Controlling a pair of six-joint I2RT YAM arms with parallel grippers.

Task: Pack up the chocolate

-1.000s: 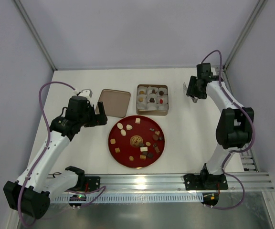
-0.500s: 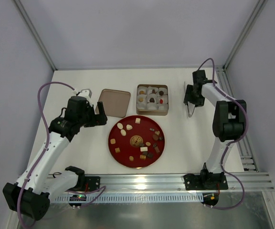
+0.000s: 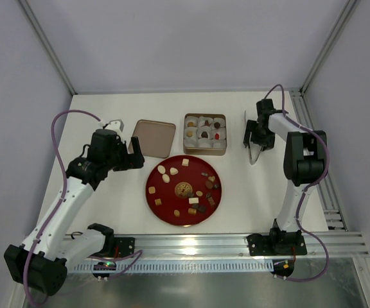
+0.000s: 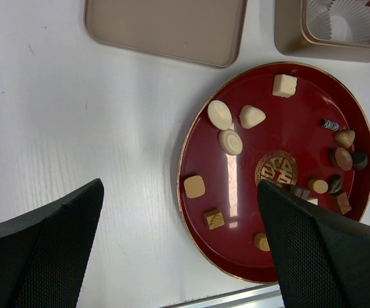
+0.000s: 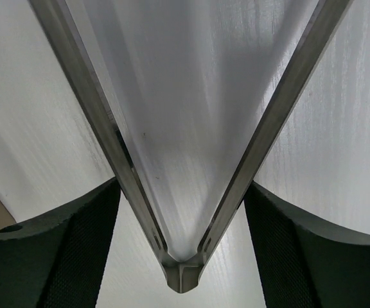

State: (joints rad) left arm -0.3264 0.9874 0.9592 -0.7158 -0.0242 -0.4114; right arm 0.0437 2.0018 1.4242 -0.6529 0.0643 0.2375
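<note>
Several chocolates (image 3: 194, 192) in brown, tan and cream lie on a round red plate (image 3: 156, 181); they also show in the left wrist view (image 4: 230, 141). A gold-brown tin (image 3: 204, 152) behind the plate holds white paper cups, some with a chocolate inside. My left gripper (image 3: 135, 151) is open and empty, hovering over the plate's left edge (image 4: 180, 192). My right gripper (image 3: 255, 136), right of the tin, is opening around metal tongs (image 3: 254, 154). The tongs' V (image 5: 182, 282) sits between the fingers (image 5: 82, 244), low over the white table.
The tin's lid (image 3: 154, 137) lies upside down left of the tin, behind my left gripper; it also shows in the left wrist view (image 4: 166, 29). An aluminium rail (image 3: 191, 244) runs along the table's near edge. Side walls close in left and right.
My right gripper has come down and slightly left with the tongs, from raised near the back right corner to low over the table beside the tin. The left arm has not moved.
</note>
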